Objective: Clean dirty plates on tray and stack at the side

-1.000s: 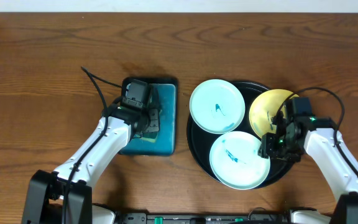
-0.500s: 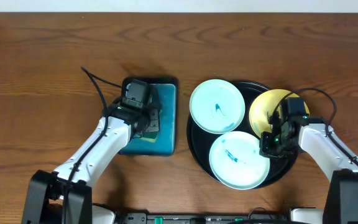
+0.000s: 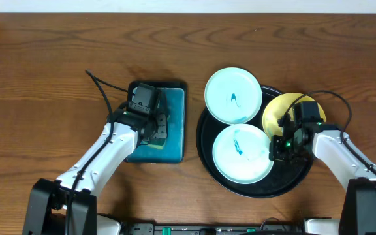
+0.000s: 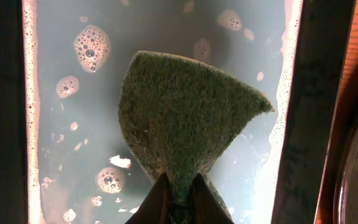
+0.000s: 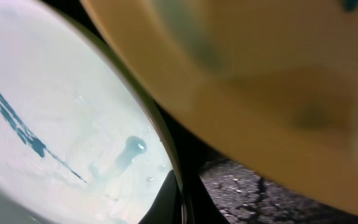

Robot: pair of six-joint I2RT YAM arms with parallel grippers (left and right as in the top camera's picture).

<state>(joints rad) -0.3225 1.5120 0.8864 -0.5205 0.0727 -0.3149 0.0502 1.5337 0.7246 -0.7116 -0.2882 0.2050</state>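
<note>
Mint-white plate (image 3: 241,154) with teal scribbles lies nearest, inside the black tray (image 3: 260,190); the right fingers (image 3: 274,153) are pressed together on its right rim. Lifting should go slowly and level, as the thin edge grip may slip and the yellow plate (image 3: 277,109) sits just beside. Left fingers (image 3: 155,128) pinch a green sponge (image 4: 185,124) over soapy water in the teal tray (image 3: 176,147). Farthest, a second white plate (image 3: 233,95) overhangs the black tray's rim
</note>
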